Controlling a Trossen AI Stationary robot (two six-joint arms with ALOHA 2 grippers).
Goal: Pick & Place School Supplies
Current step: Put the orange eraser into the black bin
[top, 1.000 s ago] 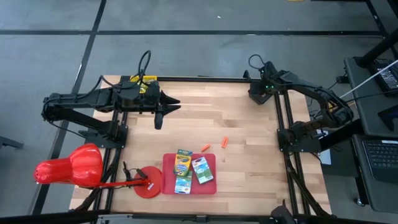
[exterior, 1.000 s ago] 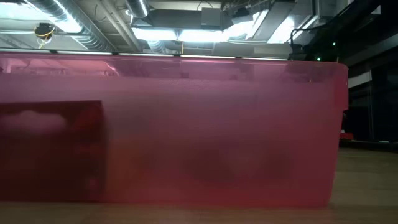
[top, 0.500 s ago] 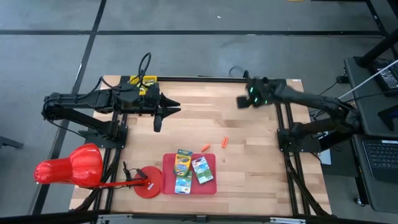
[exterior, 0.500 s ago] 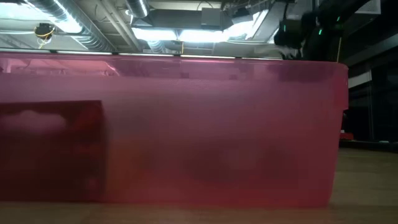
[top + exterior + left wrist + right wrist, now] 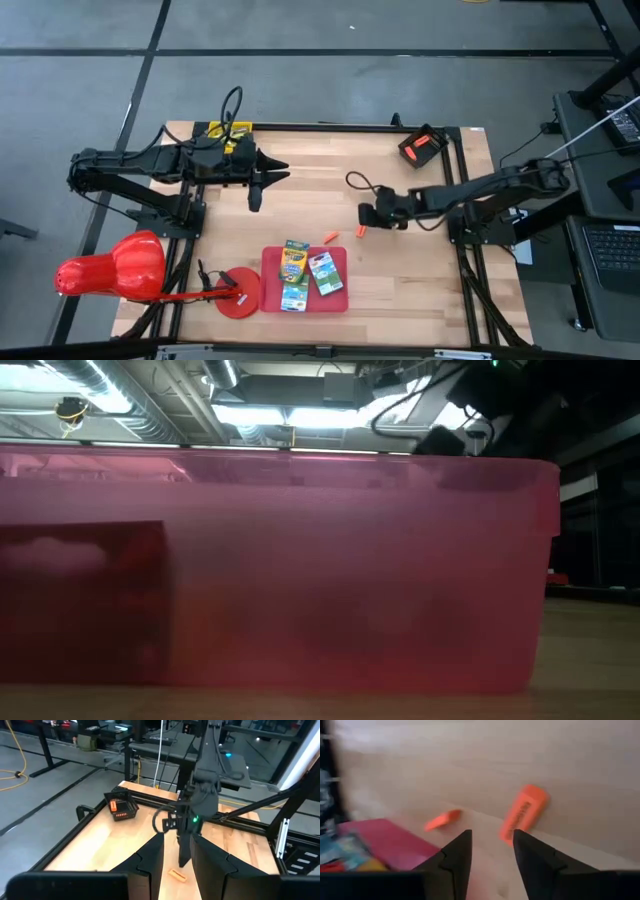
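Observation:
Two short orange sticks lie on the wood, one (image 5: 361,230) (image 5: 522,813) just ahead of my right gripper (image 5: 365,215) (image 5: 491,845), the other (image 5: 330,238) (image 5: 443,819) at the far edge of the red tray (image 5: 340,255). The right gripper is open, hovering low and touching nothing. Crayon boxes (image 5: 293,262) and a green-white pack (image 5: 325,273) lie flat in the tray. My left gripper (image 5: 266,181) (image 5: 177,857) waits open over the far left of the table. In the left wrist view the right gripper (image 5: 184,851) hangs over a stick (image 5: 177,875).
A big red cone-shaped object (image 5: 110,268) and a red disc (image 5: 238,292) sit at the near left. A small black-and-orange basket (image 5: 422,146) (image 5: 122,806) stands at the far right corner. The tray's pink wall (image 5: 280,570) fills the low view. Bare wood lies around the sticks.
My right arm has swung from the far right corner toward the table's middle and down, ending low beside the orange stick; the basket it stood over now shows. The left arm and the supplies have kept still.

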